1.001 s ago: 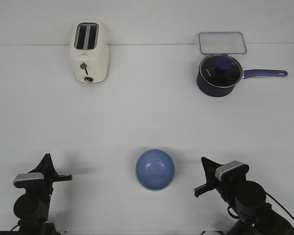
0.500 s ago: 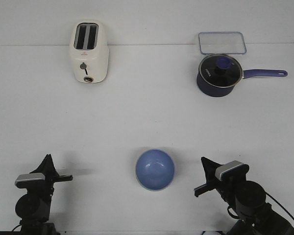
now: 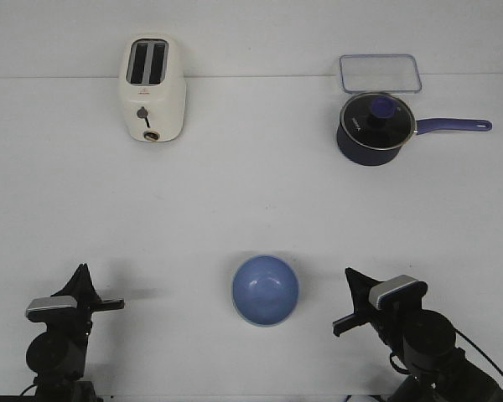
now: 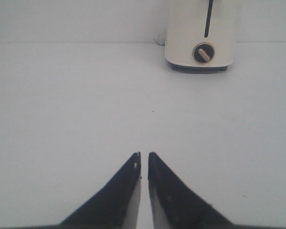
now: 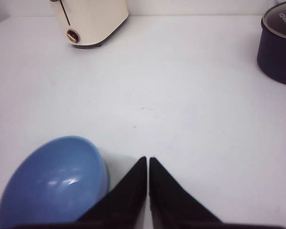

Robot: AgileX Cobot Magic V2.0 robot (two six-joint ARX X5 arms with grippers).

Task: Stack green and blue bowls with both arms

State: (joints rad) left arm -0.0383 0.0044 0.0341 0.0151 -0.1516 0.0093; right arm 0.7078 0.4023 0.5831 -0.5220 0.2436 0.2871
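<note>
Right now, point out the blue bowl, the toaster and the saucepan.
blue bowl (image 3: 265, 290), front view, inside of the bowl.
toaster (image 3: 152, 99), front view, its front face.
saucepan (image 3: 367, 141), front view, its dark side wall.

2 black arms, pointed black hands (image 3: 96, 303), silver-grey blocks, cables

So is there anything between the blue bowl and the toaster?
No, only bare white table lies between the blue bowl and toaster, seen in the front view.

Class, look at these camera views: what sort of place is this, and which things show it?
Probably a robot test bench set with kitchen props: a bare white table, two black grippers at its near edge, and a toaster, saucepan and blue bowl.
</note>
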